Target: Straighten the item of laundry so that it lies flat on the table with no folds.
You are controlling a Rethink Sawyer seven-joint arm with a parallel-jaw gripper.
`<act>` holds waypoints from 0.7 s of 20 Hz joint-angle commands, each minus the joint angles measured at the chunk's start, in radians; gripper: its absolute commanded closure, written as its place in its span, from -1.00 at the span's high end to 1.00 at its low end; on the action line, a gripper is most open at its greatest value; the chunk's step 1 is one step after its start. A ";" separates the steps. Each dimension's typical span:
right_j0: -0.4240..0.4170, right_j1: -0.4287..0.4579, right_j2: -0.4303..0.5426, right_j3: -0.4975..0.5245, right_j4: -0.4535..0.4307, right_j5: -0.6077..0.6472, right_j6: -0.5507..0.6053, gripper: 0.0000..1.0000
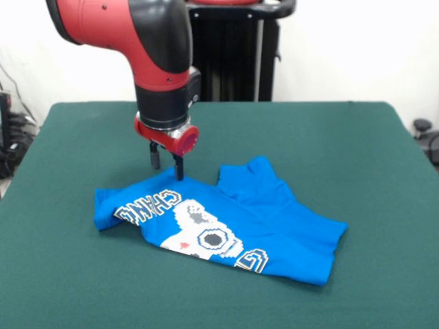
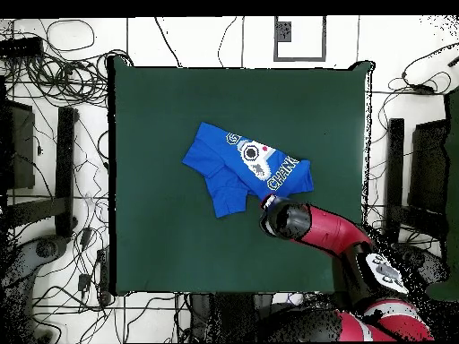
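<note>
The bright blue T-shirt lies crumpled on the dark green table, graphic side up, with white and black lettering. One part is folded over at its far side. In the overhead view the shirt lies a little right of the table's middle. My gripper points down at the shirt's far edge, by the lettered end. Its two dark fingers stand apart, open, and one tip touches the cloth's edge. In the overhead view the arm covers most of the gripper.
The robot's black pedestal stands behind the table's far edge. Cables and stands lie on the floor around the table. Green cloth surrounds the shirt on all sides.
</note>
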 commanded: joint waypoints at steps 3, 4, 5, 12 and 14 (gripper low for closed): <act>0.037 0.051 0.061 -0.012 0.024 -0.060 0.119 1.00; 0.038 0.051 0.060 -0.013 0.022 -0.063 0.118 1.00; 0.041 0.051 0.056 -0.014 0.019 -0.063 0.117 1.00; 0.079 0.056 0.006 -0.020 0.026 -0.056 0.136 -1.00; 0.074 0.053 0.011 -0.019 0.014 -0.054 0.113 -1.00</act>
